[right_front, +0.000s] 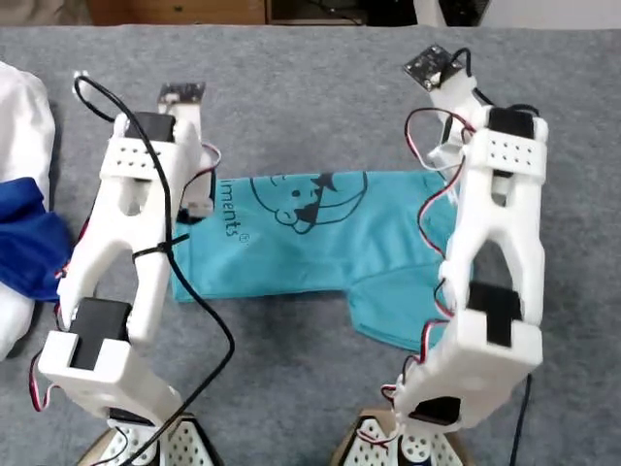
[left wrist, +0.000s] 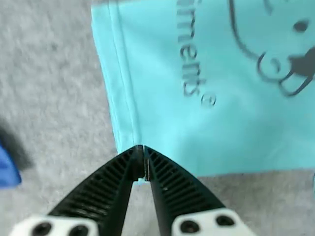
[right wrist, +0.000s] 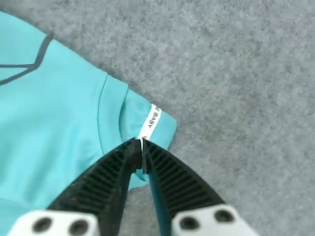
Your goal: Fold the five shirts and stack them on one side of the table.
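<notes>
One teal shirt (right_front: pixel 310 233) on one grey table (right_front: pixel 320 87), with two white robot arms over it, the left arm (right_front: pixel 121 160) and the right arm (right_front: pixel 509 150). Each arm ends in one gripper, two in all: the left gripper (left wrist: pixel 140 152) and the right gripper (right wrist: pixel 141 145). At the table's edge are one blue garment (right_front: pixel 29 248) and white cloth (right_front: pixel 24 126), its number of pieces impossible to tell.

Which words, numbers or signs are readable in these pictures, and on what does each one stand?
Dark lettering on the teal shirt, beside its cartoon drawing: cut off, no whole word reads.
White tag on the shirt's edge: small print, partly hidden behind the right tool.
</notes>
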Motion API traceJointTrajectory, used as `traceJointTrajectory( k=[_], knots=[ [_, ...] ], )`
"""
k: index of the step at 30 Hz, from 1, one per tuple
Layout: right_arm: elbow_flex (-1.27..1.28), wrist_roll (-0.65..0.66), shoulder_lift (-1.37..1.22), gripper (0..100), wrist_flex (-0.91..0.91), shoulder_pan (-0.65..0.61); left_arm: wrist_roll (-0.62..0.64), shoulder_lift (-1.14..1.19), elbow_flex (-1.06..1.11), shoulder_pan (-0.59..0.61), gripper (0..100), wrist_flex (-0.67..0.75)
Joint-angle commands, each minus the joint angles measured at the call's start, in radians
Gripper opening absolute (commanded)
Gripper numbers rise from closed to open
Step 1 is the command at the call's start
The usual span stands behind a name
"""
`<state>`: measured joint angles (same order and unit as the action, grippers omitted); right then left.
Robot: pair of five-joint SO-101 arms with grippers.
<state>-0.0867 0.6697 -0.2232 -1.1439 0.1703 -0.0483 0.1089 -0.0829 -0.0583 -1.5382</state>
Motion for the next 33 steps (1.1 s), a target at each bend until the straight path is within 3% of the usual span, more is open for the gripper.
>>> traceJointTrajectory(
  k=[1,4,10,23,26,33],
  knots=[
    [0.07,0.011,0.067,1.9,0.083,-0.024,-0.002,0.007,-0.061,0.008,2,0.092],
    [0.136,0.005,0.035,1.9,0.164,-0.061,0.015,0.108,-0.058,0.008,2,0.158],
    [0.124,-0.02,-0.125,1.9,0.256,-0.124,0.049,0.298,-0.035,0.012,2,0.155],
    [-0.051,-0.021,-0.321,1.9,0.226,-0.082,0.041,0.311,0.101,0.048,2,0.256],
    [-0.054,-0.021,-0.282,1.9,0.201,-0.085,0.041,0.309,0.063,0.055,2,0.241],
    [-0.05,-0.026,-0.165,1.9,0.137,-0.085,0.043,0.309,-0.227,0.057,2,0.063]
  ],
)
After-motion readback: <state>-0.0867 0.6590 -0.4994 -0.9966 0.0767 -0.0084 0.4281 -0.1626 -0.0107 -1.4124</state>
